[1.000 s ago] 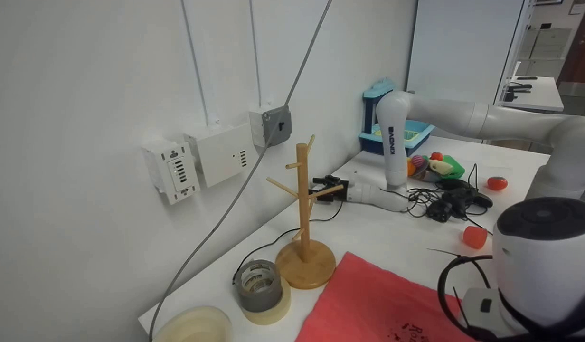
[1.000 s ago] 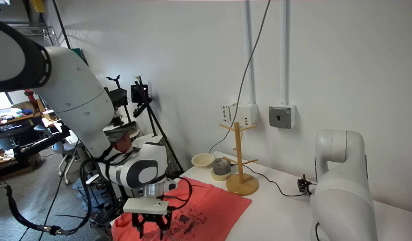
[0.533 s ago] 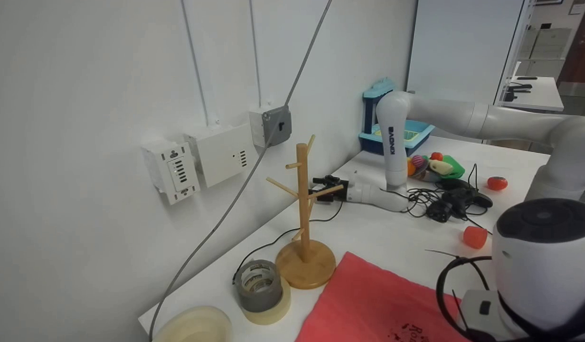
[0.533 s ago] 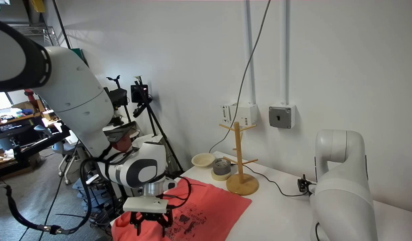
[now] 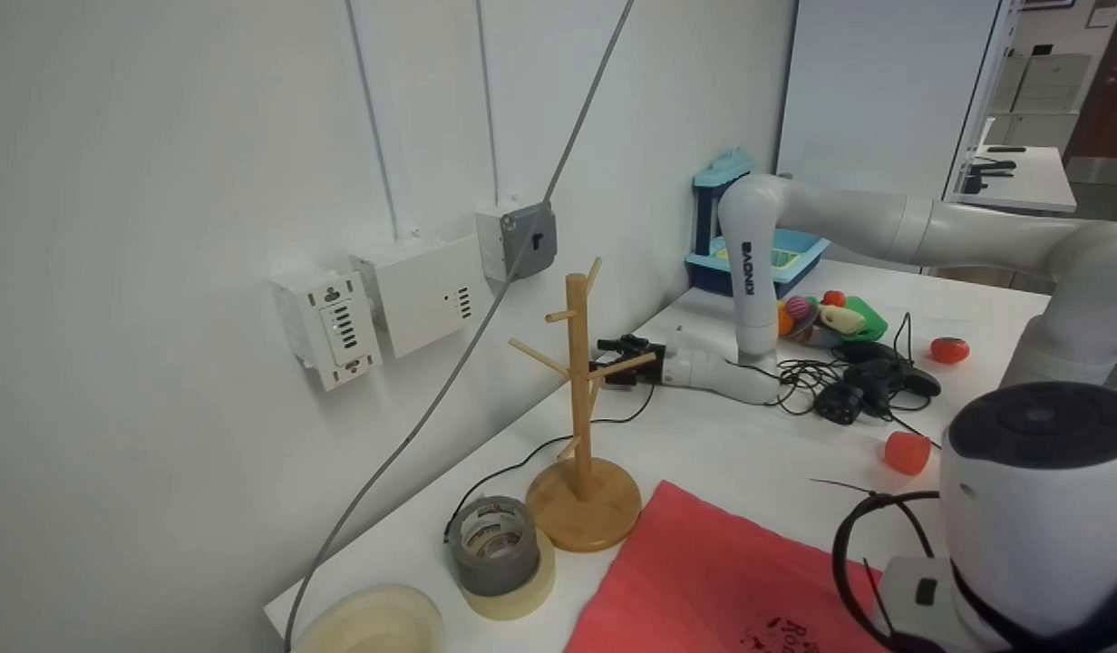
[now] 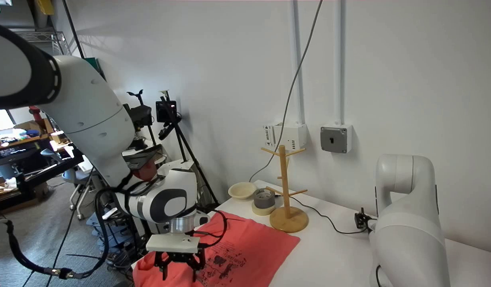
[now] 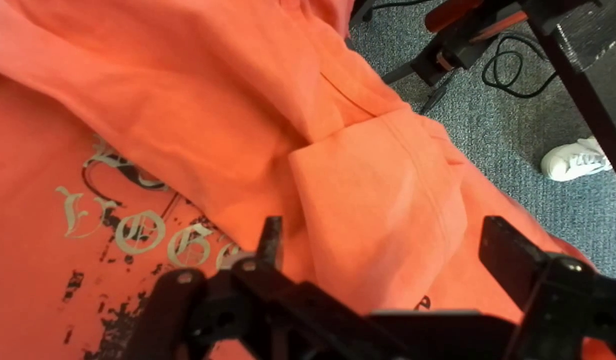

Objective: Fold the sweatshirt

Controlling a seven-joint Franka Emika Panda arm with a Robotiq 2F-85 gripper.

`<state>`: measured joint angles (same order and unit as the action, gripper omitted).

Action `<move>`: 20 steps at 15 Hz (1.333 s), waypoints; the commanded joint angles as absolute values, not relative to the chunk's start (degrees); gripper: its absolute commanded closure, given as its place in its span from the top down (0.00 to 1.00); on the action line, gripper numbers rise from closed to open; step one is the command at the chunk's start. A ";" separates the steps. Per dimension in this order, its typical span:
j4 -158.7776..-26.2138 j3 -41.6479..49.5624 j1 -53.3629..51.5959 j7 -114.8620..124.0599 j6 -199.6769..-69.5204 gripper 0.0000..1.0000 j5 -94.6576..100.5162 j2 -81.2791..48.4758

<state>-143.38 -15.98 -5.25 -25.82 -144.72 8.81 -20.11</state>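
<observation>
Coral-red sweatshirt (image 7: 238,140) bears black splotches (image 7: 118,320) and pale gold Gothic lettering (image 7: 125,234); fingers (image 7: 510,260) are black, the desk (image 5: 740,462) plain white, the stand (image 5: 580,408) honey-brown, the carpet (image 7: 503,135) speckled grey-blue.

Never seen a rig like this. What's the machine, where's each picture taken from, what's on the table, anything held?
The white arm is a seven-jointed Franka, steered by a person. Its black jaws stand open over the coral-red sweatshirt; nothing appears held, though whether they touch the cloth I can't tell. Two views come from cameras outside the robot; the wrist view looks down past the jaws. Besides the sweatshirt, the white table carries a wooden stand, a grey tape roll on a beige roll and a pale bowl, among other things. A second arm, marked Kinova, reaches over it.
</observation>
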 commanded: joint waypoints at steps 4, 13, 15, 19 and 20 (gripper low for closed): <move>-142.80 -15.65 -5.83 -25.83 -144.76 1.00 8.45 -20.05; -133.42 -14.89 -9.95 -18.38 -154.49 1.00 9.93 -22.37; -129.91 -14.06 -11.52 -16.23 -156.48 1.00 10.92 -24.85; -122.60 -13.31 -13.86 -13.16 -159.29 1.00 10.65 -30.96; -120.70 -13.18 -14.51 -12.61 -159.45 1.00 10.60 -32.63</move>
<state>-127.10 -14.64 -12.15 -15.14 -157.87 9.71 -26.68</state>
